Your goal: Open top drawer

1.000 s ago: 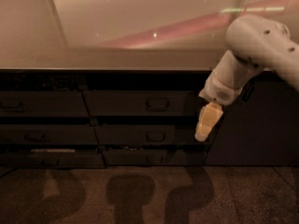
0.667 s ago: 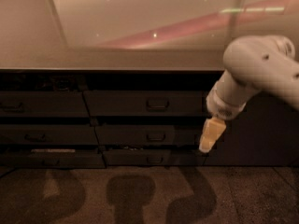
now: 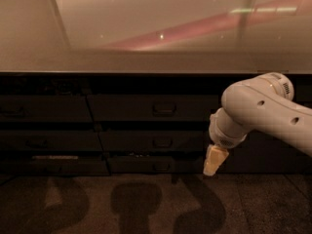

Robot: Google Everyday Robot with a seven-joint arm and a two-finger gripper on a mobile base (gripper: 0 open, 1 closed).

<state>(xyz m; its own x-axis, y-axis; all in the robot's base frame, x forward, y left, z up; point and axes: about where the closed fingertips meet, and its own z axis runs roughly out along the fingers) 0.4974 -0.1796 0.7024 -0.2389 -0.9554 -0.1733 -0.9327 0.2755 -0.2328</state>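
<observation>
Item: top drawer [image 3: 122,108]; dark front, uppermost in the middle column of a drawer bank, directly below the counter edge; front sits level with its neighbours, closed as far as can be seen; one small rounded loop handle [image 3: 164,108] at its centre, nothing touching it.

Item: gripper [image 3: 215,161]; pale yellow, wedge-shaped, pointing down and tilted slightly to the left; hangs low in front of the right end of the lowest middle drawer [image 3: 146,165], just above the floor line; below and to the right of the top drawer's handle, well apart from it; holds nothing visible; whether it is open or closed cannot be told.

Item: robot arm [image 3: 263,113]; white, rounded casing with small dark holes; enters from the right edge, bends at a thick joint, descends to the gripper; covers part of the dark panel to the right of the drawers.

Item: second middle drawer [image 3: 126,142]; dark, shallower, own loop handle; closed.

Item: left column of drawers [image 3: 44,110]; three dark fronts; a pale strip [image 3: 48,157] shows above the lowest.

Item: countertop [image 3: 146,62]; pale, glossy, with a pinkish streak and spots of reflected light.

Item: floor [image 3: 73,218]; dark, speckled; three blurred shadows lie across it.
</observation>
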